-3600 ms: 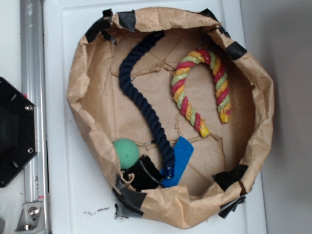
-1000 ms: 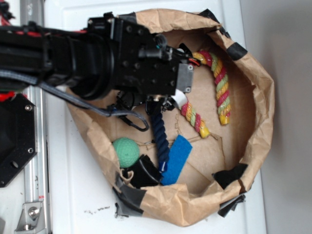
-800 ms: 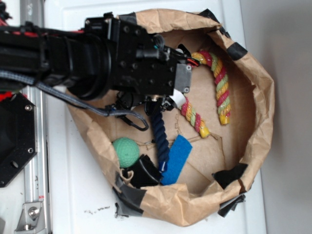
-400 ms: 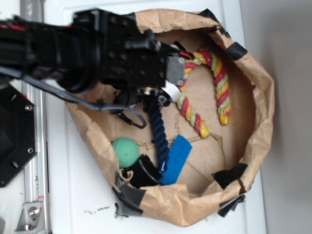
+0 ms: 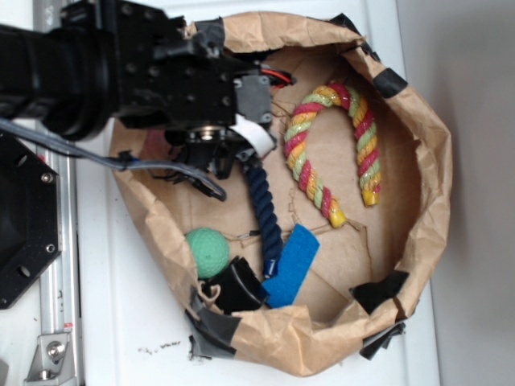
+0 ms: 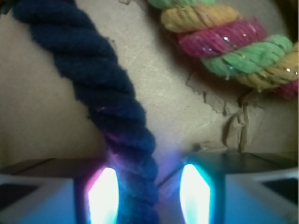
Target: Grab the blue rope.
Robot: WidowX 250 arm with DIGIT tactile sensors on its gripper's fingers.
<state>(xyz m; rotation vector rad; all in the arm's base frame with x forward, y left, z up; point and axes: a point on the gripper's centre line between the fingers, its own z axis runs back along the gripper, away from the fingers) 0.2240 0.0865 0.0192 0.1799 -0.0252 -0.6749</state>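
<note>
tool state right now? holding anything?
Tool: open around the dark navy twisted cord rope, which runs between its pads.

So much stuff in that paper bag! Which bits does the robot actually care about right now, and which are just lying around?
Part of the job:
- blue rope, running between the fingers in the wrist view
- gripper

Just lying about:
- striped rope
- green ball
- flat blue strip
- black piece beside the ball
- paper bag holding it all
</note>
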